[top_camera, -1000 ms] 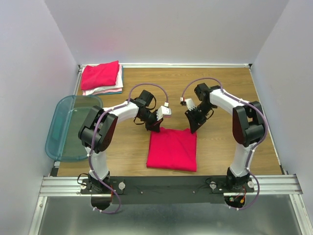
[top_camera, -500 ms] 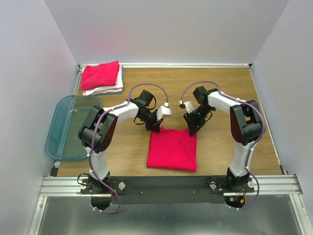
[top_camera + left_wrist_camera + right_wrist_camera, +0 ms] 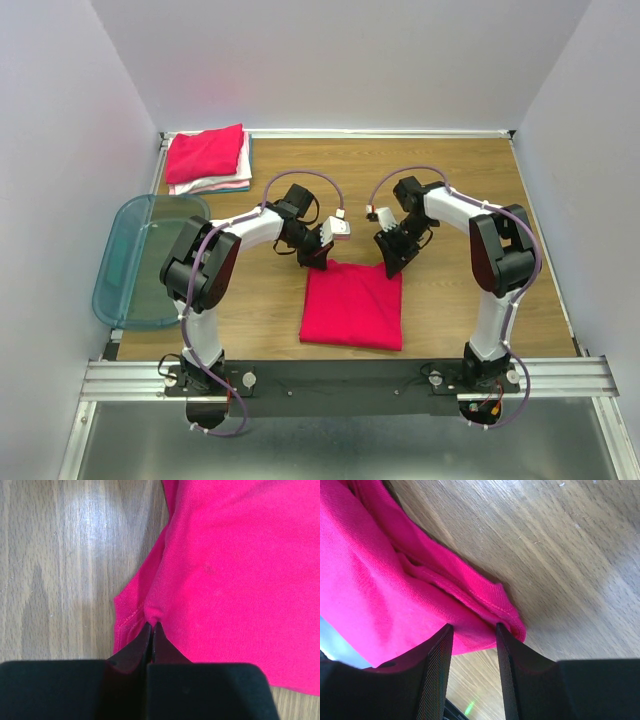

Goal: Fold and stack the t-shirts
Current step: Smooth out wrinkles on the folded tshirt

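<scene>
Shirt (image 3: 352,305), pink-red, is lying as a flat rectangle on the wooden table (image 3: 450,180), between both arms. Left gripper (image 3: 151,627) is pinching its far left corner, jaws closed tight on a small pucker of cloth. Right gripper (image 3: 474,630) is straddling the far right corner, jaws standing apart, cloth loose between them. Stack of folded shirts (image 3: 208,158) is sitting far left.

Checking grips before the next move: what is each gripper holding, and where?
Left gripper pinches the red-pink t-shirt at its far left corner. Right gripper holds nothing: its jaws stand open around the far right corner.
</scene>
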